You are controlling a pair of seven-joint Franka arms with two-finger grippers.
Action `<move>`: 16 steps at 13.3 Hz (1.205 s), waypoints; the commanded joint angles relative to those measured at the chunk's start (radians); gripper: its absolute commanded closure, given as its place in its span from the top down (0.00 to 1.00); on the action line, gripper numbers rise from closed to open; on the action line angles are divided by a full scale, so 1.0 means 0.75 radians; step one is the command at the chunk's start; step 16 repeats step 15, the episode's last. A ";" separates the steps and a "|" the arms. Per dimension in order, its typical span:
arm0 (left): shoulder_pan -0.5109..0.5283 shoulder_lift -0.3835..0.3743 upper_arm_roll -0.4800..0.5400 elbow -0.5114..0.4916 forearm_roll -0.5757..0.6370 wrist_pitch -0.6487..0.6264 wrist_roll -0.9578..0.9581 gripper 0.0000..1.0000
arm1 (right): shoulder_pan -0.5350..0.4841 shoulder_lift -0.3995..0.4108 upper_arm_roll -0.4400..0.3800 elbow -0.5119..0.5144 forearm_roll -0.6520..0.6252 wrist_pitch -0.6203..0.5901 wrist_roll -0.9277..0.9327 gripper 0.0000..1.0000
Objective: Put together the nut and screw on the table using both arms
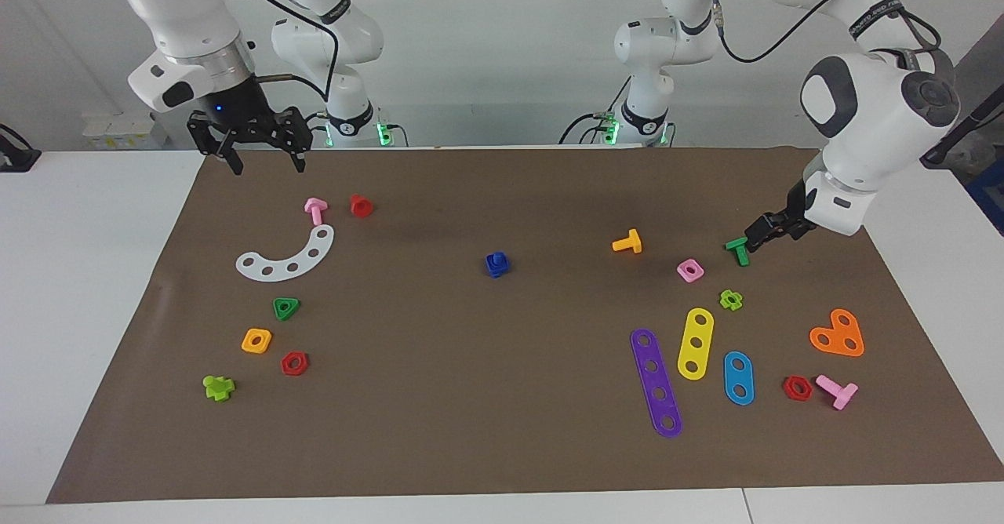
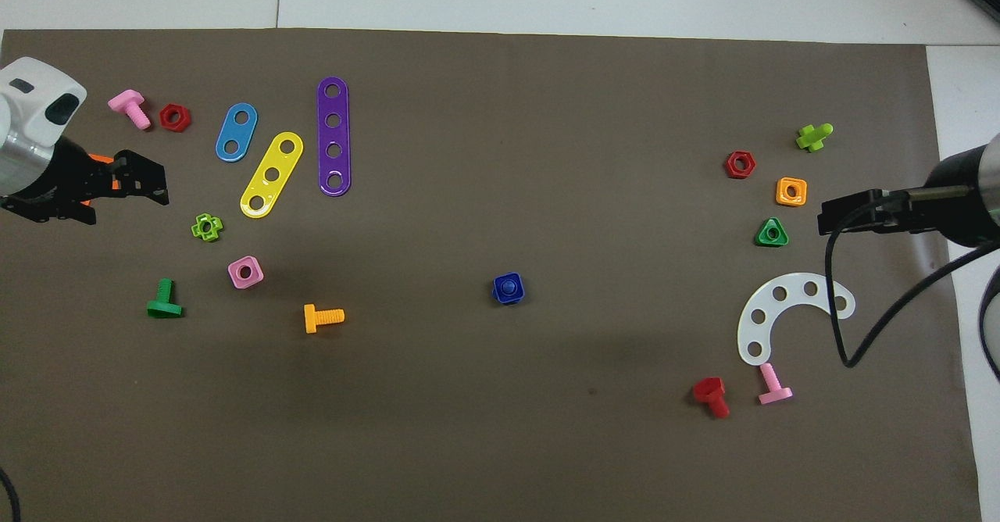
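Observation:
The dark-blue square nut [image 1: 496, 269] [image 2: 498, 296] lies near the middle of the brown mat [image 1: 502, 398] on the table. The dark-blue screw [image 1: 496, 258] [image 2: 509, 287] stands in its hole, so the two read as one piece, and no gripper touches it. My left gripper [image 1: 759, 234] [image 2: 153, 182] hangs open and empty above the mat at the left arm's end, by a green bolt [image 1: 737, 250]. My right gripper [image 1: 266, 165] [image 2: 833, 214] waits open and empty above the mat's edge at the right arm's end.
Near the left gripper lie an orange bolt [image 1: 627, 242], a pink square nut [image 1: 689, 271], a light-green nut [image 1: 731, 300], coloured hole strips [image 1: 656, 381] and an orange heart plate [image 1: 838, 334]. Toward the right arm lie a white curved strip [image 1: 289, 258], a green triangular nut [image 1: 285, 307] and an orange-yellow square nut [image 1: 256, 340].

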 commanded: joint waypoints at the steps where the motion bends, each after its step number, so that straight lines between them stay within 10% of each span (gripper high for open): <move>1: -0.015 -0.167 -0.024 -0.061 0.041 -0.005 -0.001 1.00 | -0.009 -0.004 0.009 -0.002 0.015 0.073 0.024 1.00; 16: -0.018 -0.223 -0.041 0.093 0.100 -0.195 0.060 1.00 | -0.009 -0.031 0.011 -0.050 0.017 0.065 0.024 1.00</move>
